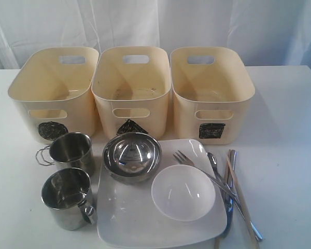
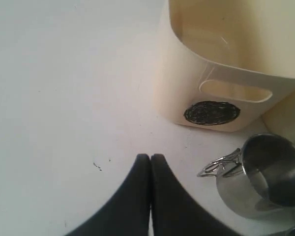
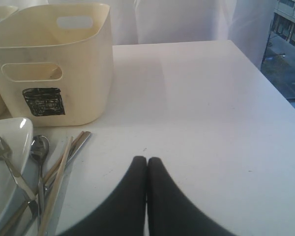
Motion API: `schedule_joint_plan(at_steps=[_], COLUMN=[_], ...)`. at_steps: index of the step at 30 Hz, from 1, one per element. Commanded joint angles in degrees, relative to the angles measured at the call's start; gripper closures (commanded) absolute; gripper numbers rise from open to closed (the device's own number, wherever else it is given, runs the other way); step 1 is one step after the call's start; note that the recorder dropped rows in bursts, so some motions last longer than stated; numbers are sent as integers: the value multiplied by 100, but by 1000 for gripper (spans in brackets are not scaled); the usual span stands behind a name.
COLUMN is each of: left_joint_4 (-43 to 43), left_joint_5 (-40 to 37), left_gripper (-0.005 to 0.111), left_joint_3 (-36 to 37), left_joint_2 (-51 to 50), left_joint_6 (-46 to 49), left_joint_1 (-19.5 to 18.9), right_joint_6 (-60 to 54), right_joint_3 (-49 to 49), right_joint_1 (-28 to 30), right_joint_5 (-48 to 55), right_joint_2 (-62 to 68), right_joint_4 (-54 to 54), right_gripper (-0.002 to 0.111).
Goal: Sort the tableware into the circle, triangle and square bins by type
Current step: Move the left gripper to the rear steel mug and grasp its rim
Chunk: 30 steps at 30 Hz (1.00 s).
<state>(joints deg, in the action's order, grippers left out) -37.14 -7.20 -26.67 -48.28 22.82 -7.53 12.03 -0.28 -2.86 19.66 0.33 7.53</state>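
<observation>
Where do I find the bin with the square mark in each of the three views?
Exterior view: the square bin is the rightmost of the three bins, behind the fork.
Left wrist view: not in it; only the circle bin shows there.
Right wrist view: the square bin stands just beyond the fork.
Shared landmark: the fork lies in front of this bin in both views that show it.

White table (image 1: 285,104); white curtain (image 1: 145,21) behind; window (image 3: 289,46) showing building outside.
</observation>
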Motion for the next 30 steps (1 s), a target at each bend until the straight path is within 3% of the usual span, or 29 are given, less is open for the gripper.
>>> schedule_joint_plan(at_steps=[1, 9, 12, 19, 30], left_joint_4=[-342, -2109, -2442, -2961, -3252], left_joint_5=[-374, -428, -286, -694, -808], left_gripper=[107, 107, 107, 107, 107], left_joint_3=[-230, -415, -462, -657, -680], left_joint_2=[-323, -1002, -1205, -1727, -2251], left_joint_6=[55, 2265, 2549, 2576, 3694], left_joint_1=[33, 887, 1067, 1109, 1109], right_joint_6=[-61, -61, -61, -61, -61], right_joint_3=[28, 28, 28, 28, 28], right_joint_1=[4, 4, 4, 4, 4], right_joint_5=[-45, -45, -45, -45, -45], right_joint_2=[-33, -33, -33, -33, -33], right_joint_4=[-14, -14, -14, -14, -14], right_gripper=[108, 108, 108, 108, 108])
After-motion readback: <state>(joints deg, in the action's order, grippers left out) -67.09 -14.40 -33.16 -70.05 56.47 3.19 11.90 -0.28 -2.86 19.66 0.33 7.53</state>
